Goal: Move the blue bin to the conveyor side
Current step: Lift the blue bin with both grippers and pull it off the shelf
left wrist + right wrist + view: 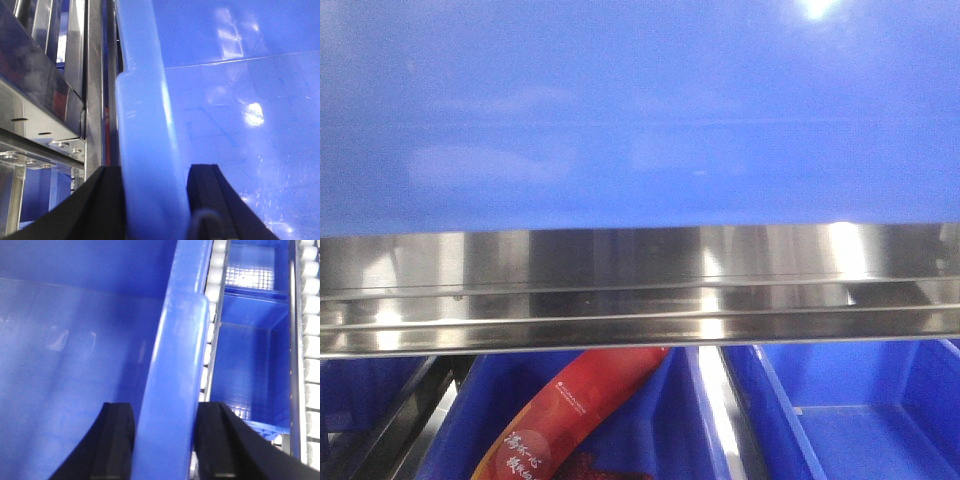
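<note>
The carry has not begun: the blue bin (640,110) still rests on the steel rack between the two arms, its broad glossy wall filling the upper half of the front view just above a steel rail (640,290). The left fingers (100,210) are closed to a narrow gap around the thick rim on the bin's left side, one finger outside the wall and one inside. The right fingers (117,450) clasp the opposite rim the same way, and both pairs look snug against the plastic. Below the rail sit smaller bins (860,410), one of them holding a red packet (580,410). White rollers (312,325) run just beside the bin on the right, and a steel frame (50,100) stands close on the left. The bin appears to sit mouth up, its long axis crosswise to the robot with one arm at each end. The next move probably calls for both arms to lift and travel together at one height, so the bin stays level, clears the rail and frame, and comes down beside the rollers before either grip loosens.
</note>
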`<move>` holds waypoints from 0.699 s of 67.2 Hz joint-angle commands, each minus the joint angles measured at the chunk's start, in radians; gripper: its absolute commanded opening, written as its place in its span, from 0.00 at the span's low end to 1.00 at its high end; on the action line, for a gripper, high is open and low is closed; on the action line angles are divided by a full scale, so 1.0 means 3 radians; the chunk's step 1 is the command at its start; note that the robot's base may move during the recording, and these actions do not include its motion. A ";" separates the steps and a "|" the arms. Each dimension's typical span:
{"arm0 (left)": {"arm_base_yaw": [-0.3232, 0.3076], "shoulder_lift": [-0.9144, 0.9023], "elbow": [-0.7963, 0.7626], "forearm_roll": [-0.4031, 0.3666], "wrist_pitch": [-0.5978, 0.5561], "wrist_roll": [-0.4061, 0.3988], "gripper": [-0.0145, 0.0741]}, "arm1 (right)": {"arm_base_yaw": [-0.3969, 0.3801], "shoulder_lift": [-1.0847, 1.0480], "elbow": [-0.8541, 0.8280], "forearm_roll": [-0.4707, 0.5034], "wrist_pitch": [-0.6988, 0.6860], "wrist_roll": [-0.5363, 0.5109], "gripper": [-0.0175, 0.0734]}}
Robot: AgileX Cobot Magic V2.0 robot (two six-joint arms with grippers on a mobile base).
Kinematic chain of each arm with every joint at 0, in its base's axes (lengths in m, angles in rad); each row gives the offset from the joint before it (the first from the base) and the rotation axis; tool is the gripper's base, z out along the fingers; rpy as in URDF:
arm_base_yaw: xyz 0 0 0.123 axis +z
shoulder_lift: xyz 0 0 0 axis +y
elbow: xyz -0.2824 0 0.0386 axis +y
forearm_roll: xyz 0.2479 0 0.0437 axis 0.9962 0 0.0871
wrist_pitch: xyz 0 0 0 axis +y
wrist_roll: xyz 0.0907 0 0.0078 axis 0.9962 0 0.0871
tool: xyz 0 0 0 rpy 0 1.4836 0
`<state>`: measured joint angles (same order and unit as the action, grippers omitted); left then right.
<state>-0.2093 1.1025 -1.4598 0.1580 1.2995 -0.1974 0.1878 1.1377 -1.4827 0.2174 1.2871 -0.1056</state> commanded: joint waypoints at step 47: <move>-0.0023 -0.0078 -0.0049 -0.0042 -0.0261 0.0049 0.15 | 0.0019 -0.0068 -0.0030 0.0137 -0.0220 -0.0088 0.11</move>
<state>-0.2093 1.1025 -1.4598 0.1580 1.2995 -0.1974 0.1878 1.1377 -1.4827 0.2174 1.2871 -0.1056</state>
